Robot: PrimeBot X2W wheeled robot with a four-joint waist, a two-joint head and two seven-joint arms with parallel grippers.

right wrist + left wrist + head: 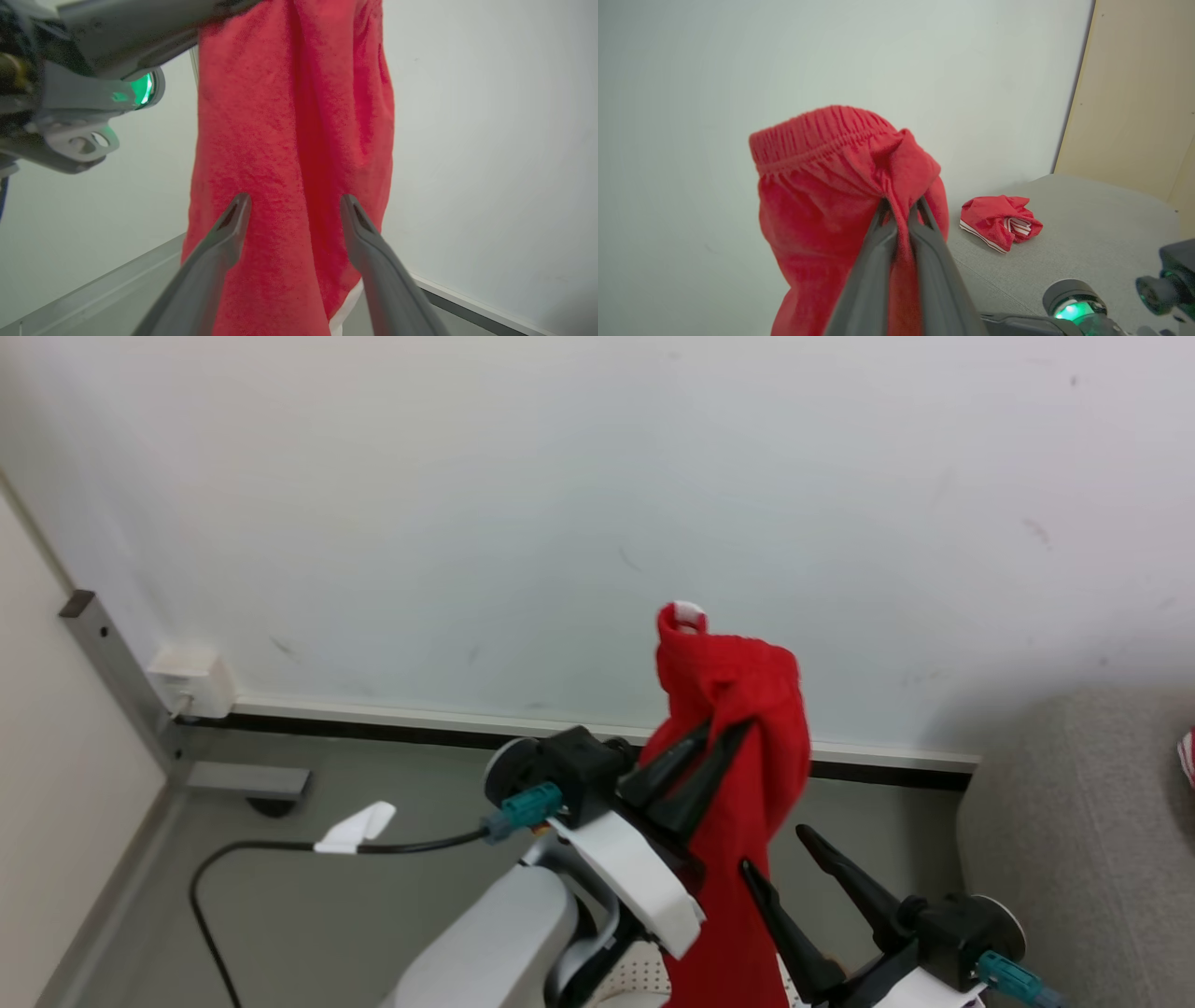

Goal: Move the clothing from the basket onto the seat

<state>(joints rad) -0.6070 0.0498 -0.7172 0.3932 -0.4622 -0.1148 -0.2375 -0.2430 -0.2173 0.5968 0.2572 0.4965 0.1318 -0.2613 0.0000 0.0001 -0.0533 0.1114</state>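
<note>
Left wrist view: my left gripper (900, 207) had the red shorts (822, 200) clamped tight, hanging before the wall (691, 70); another red garment (999, 221) lay on the grey sofa seat (1087, 224). My right gripper (295, 200) gaped open, just beside them.

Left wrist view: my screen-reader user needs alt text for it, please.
The left gripper is shut on a red garment with an elastic waistband, held up before a pale wall. A second red garment lies crumpled on the grey sofa beyond.
</note>
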